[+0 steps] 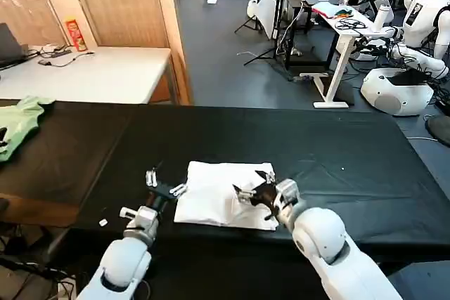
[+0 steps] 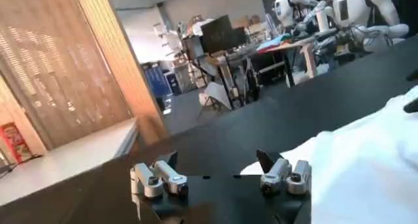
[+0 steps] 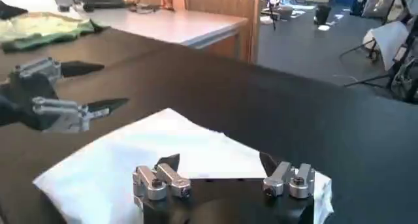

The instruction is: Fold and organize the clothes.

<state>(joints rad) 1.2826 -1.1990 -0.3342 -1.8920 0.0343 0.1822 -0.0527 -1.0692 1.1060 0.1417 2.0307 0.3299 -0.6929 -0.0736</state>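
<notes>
- The black table (image 1: 337, 152) lies bare to the right of the folded white T-shirt (image 1: 214, 191) and behind it, giving a gripper wide room to pass there.
- The left gripper (image 1: 163, 182) sits with fingers spread just beside the shirt's left edge, blocking approach from that side.
- The right gripper (image 1: 254, 185), fingers apart, hangs over the shirt's right part, taking up the space above it.
- The shirt's middle, between the two grippers, is uncovered.
- A light-green garment (image 1: 17, 123) lies at the table's far left, well apart from the shirt; the dark cloth between is free.
</notes>
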